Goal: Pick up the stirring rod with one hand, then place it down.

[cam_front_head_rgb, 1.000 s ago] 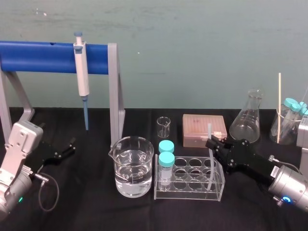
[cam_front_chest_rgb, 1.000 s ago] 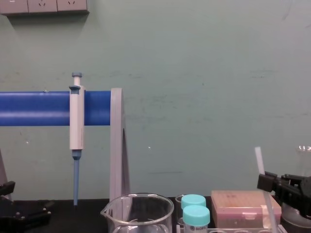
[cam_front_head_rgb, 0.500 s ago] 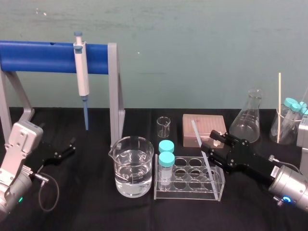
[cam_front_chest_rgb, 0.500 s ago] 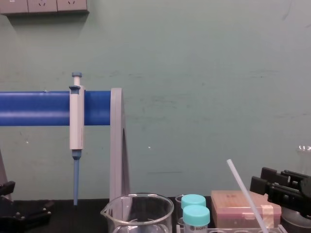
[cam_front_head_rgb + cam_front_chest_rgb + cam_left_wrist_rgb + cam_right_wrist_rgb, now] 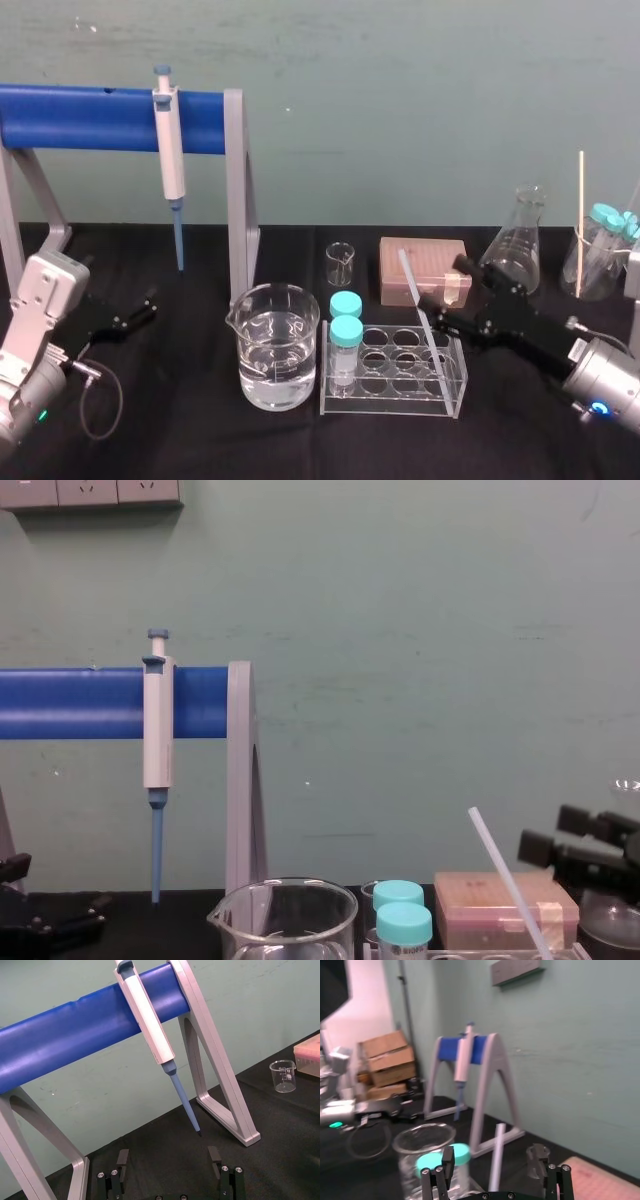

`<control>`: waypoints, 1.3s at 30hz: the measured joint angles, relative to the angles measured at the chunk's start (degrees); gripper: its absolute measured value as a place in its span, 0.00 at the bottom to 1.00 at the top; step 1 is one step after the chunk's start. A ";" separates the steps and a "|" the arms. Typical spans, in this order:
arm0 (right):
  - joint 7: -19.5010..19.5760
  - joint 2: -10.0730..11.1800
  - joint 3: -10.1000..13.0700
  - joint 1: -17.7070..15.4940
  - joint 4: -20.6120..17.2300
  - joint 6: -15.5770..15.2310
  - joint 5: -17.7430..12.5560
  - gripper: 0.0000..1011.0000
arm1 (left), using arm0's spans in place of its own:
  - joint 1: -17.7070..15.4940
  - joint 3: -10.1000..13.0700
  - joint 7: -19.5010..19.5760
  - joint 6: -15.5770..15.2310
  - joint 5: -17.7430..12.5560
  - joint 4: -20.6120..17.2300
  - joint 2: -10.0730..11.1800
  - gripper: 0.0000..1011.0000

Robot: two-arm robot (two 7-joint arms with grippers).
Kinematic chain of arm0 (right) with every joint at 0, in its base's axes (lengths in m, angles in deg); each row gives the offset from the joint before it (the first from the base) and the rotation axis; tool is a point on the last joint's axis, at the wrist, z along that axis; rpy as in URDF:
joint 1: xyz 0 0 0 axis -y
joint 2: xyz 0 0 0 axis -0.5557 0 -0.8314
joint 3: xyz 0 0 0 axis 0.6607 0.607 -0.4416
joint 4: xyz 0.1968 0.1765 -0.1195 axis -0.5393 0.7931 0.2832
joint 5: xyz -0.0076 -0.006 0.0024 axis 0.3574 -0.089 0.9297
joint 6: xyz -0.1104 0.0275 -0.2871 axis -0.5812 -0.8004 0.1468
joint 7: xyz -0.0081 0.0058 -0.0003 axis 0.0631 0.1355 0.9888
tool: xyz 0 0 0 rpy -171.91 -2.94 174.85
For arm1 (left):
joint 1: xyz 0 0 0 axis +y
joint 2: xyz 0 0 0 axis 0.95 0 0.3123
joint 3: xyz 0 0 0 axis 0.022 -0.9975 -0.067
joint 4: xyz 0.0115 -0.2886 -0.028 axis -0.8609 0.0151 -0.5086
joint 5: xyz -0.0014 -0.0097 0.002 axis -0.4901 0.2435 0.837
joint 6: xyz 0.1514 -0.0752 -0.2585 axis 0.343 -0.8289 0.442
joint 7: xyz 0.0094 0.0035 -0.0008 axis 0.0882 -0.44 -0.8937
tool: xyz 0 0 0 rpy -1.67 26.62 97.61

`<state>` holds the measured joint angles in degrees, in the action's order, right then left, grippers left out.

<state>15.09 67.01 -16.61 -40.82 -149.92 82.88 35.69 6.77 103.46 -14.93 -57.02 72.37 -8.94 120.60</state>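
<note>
Just ahead of right pincer (image 5: 446,284), stirring rod (image 5: 410,277)

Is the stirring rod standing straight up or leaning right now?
Leaning. The stirring rod slants in the clear tube rack, its top tipped toward the robot's left; the right gripper is open, not clamping it.

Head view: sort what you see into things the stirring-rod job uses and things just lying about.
Belongs to the job: stirring rod, leaning in the tube rack; right hand, open by it.
Just lying about: water beaker; pipette on its blue stand; flask; pink box; small beaker; capped tubes; left hand, parked at the left.
</note>
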 joint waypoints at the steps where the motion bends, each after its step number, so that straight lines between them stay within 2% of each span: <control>1: 2.50 0.02 0.76 -0.69 -0.99 -0.26 0.53 0.99 | 0.00 0.00 0.00 0.00 0.00 0.00 0.00 0.99; 2: 2.50 0.02 0.76 -0.69 -0.99 -0.26 0.53 0.99 | 0.00 0.00 0.00 0.00 0.00 0.00 0.00 0.99; 4: 9.23 -0.08 2.66 -2.44 -3.38 -0.86 2.59 0.99 | 0.00 0.00 0.00 0.00 0.00 0.00 0.00 0.99; 6: 13.52 -0.35 3.80 -3.53 -4.60 -1.60 3.93 0.99 | 0.00 0.00 0.00 0.00 0.00 0.00 0.00 0.99; 7: 17.60 -0.70 4.69 -4.38 -5.41 -2.67 5.22 0.99 | 0.00 0.00 0.00 0.00 0.00 0.00 0.00 0.99; 8: 19.89 -0.96 5.16 -4.84 -5.78 -3.45 5.90 0.99 | 0.00 0.00 0.00 0.00 0.01 0.00 0.00 0.99; 9: 19.89 -0.96 5.16 -4.84 -5.78 -3.45 5.90 0.99 | 0.00 0.00 0.00 0.00 0.00 0.00 0.00 0.99; 10: 24.06 -1.56 5.92 -5.57 -6.27 -5.06 7.20 0.99 | 0.00 0.00 0.00 0.00 0.00 0.00 0.00 0.99; 12: 28.93 -2.49 6.45 -6.24 -6.36 -7.42 9.06 0.99 | 0.00 0.00 0.00 0.00 0.00 0.00 0.00 0.99; 14: 31.93 -3.19 6.50 -6.50 -5.78 -9.95 10.40 0.99 | 0.00 0.00 0.00 0.00 0.00 0.00 0.00 0.99; 15: 31.93 -3.19 6.50 -6.50 -5.78 -9.95 10.40 0.99 | 0.00 0.00 0.00 0.00 0.00 0.00 0.00 0.99; 18: 33.70 -4.26 6.22 -6.56 -4.13 -13.19 11.37 0.99 | 0.00 0.00 0.00 0.00 0.00 0.00 0.00 0.99; 21: 34.03 -4.83 6.03 -6.41 -2.93 -14.57 11.96 0.99 | 0.00 0.00 0.00 0.00 0.00 0.00 0.00 0.99; 39: 34.39 -4.73 6.09 -6.50 -3.31 -14.41 11.96 0.99 | 0.00 0.00 0.00 0.00 0.00 0.00 0.00 0.99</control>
<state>49.48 62.28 -10.52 -47.32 -153.22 68.48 47.64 6.76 103.46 -14.93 -57.02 72.37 -8.94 120.60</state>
